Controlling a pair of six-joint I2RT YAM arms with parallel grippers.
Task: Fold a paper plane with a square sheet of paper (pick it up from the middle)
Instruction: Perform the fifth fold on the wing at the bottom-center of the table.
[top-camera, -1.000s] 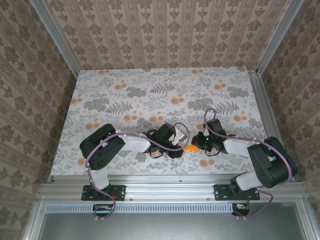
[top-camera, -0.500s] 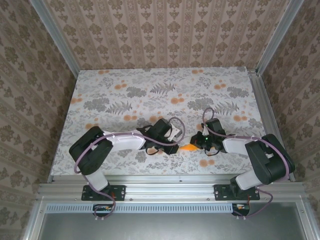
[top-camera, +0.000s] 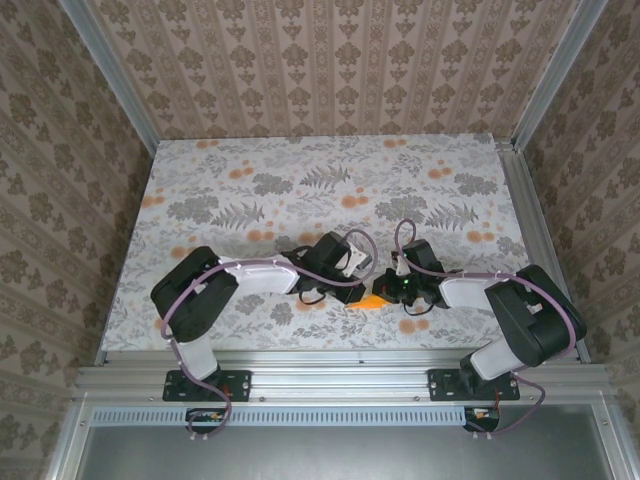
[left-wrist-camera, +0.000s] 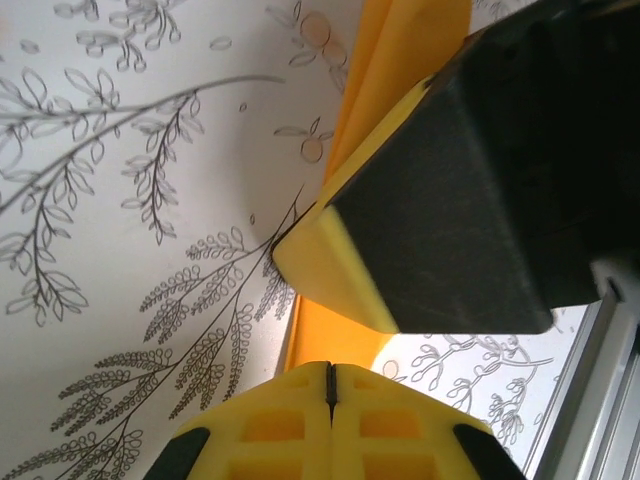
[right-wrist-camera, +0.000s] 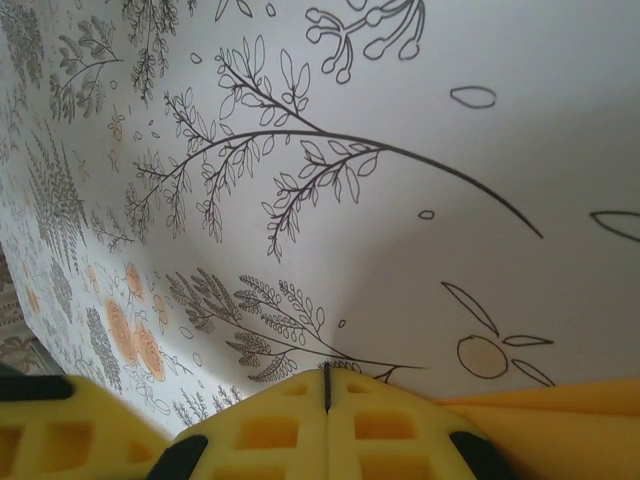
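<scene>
The paper is found lying creased on the table near its front edge, between the grippers. The left gripper is closed flush, with nothing clamped, and the right gripper is closed to a slight gap. The fold is best pressed with low tips, stroked along the crease.

I am working in a robot test cell, not a lived-in room. A table covered in floral print is boxed on three sides by wallpapered panels set in bare aluminium framing. The left arm and right arm are bolted to a metal rail at the near edge.
</scene>
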